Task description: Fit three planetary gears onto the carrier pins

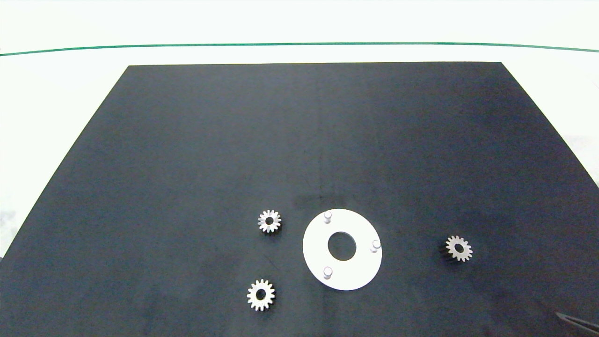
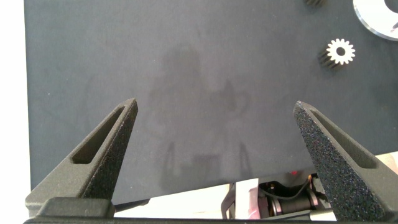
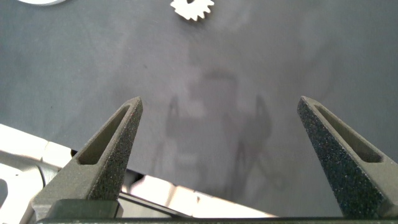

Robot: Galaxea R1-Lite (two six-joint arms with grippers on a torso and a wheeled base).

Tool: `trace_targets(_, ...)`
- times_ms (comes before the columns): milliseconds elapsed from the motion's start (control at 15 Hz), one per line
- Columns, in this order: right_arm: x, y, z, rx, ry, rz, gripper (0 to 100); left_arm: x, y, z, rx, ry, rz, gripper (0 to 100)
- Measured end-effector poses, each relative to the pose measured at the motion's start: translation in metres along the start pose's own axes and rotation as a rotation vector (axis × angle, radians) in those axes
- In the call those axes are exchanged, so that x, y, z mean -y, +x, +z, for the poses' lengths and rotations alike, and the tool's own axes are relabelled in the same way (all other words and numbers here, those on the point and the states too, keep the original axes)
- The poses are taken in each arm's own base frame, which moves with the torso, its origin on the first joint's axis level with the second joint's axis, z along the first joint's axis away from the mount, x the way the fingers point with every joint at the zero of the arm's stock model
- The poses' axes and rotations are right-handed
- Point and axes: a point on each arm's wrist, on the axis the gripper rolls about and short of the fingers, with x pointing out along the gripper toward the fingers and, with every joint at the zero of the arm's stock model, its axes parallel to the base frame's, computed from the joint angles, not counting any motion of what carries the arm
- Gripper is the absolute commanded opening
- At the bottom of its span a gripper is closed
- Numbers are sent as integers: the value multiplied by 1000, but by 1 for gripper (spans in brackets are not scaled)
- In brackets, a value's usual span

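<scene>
While all three planetary gears (image 1: 269, 221) lie on the surface (image 1: 187, 164) around the carrier pins (image 1: 327, 216), both spread hands, left hand (image 2: 214, 134) and right hand (image 3: 219, 130), hover empty; a good grasp pinches one gear across its teeth, level.

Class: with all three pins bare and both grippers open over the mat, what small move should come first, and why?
Probably bring the right gripper over the lone gear on its side. All three gears lie flat on the black mat, off the white disc; that gear shows ahead of its open fingers. The left gripper is also open.
</scene>
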Motion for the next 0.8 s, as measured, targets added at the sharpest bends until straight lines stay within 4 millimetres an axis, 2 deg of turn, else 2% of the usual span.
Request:
trace_targets(200,4,32,28,-77,-95,60,100,0,1,1,-7,-4,-2,100)
trace_targets(400,6,62,46,-52,-111,64,100,0,2,1,-11,-4,-8,100)
trace_targets(800,-11,93,46,-128,-173,156,100,0,2,2,-10,-6,-8,100)
